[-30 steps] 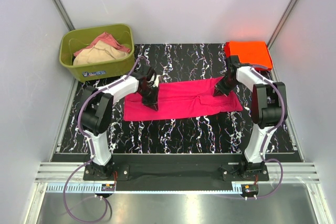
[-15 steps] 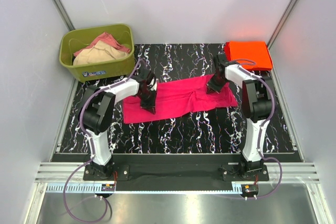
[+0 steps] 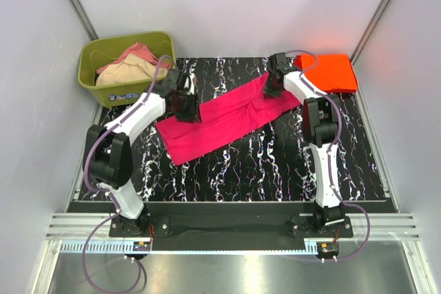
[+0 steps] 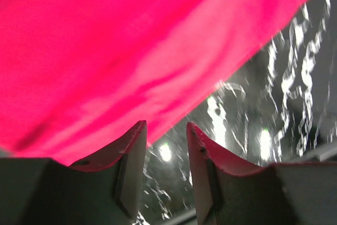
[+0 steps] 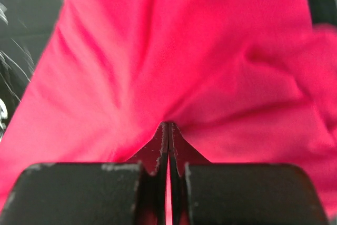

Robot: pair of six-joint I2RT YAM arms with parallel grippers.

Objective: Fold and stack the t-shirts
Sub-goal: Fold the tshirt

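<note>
The hot pink t-shirt (image 3: 227, 118), folded into a long strip, lies slantwise on the marble mat, its right end toward the back. My right gripper (image 3: 271, 89) is at that far right end. In the right wrist view it (image 5: 168, 124) is shut on a pinch of the pink cloth (image 5: 174, 40). My left gripper (image 3: 187, 111) is at the strip's upper left edge. In the left wrist view it (image 4: 166, 125) is open, with bare mat between the fingers and the pink cloth (image 4: 131, 40) just beyond them. The orange-red t-shirt (image 3: 327, 72) lies folded at the back right corner.
An olive-green tub (image 3: 158, 40) holding pale and pink cloths stands at the back left. The black marble mat (image 3: 241, 170) is ringed by grey walls. The right arm's links reach back alongside the orange-red shirt.
Both grippers moved toward the back. The right one dragged the pink shirt's right end back, so the strip turned from level to slanted. The left arm swung back-left.
</note>
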